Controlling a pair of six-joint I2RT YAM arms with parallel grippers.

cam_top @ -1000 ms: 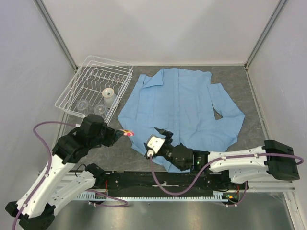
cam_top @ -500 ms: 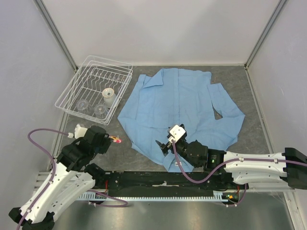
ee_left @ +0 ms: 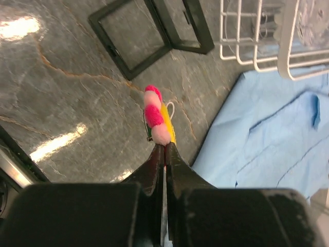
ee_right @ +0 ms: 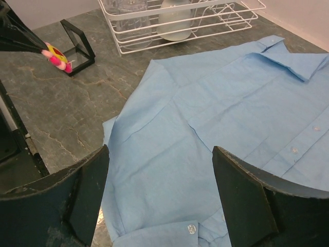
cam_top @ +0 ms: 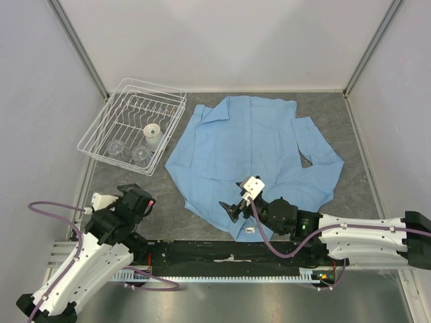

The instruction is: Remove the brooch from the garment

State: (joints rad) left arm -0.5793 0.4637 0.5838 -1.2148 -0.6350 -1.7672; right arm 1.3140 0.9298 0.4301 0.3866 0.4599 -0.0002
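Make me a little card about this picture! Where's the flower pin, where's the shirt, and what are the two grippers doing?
Brooch: off the shirt, pinched in the left gripper, above the grey table
Shirt: light blue, spread out on the table
Right gripper: open, empty, over the shirt
Dish rack: white wire, left of the shirt

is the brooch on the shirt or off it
Off. The left gripper is shut on the brooch, holding it above the grey table, apart from the shirt.
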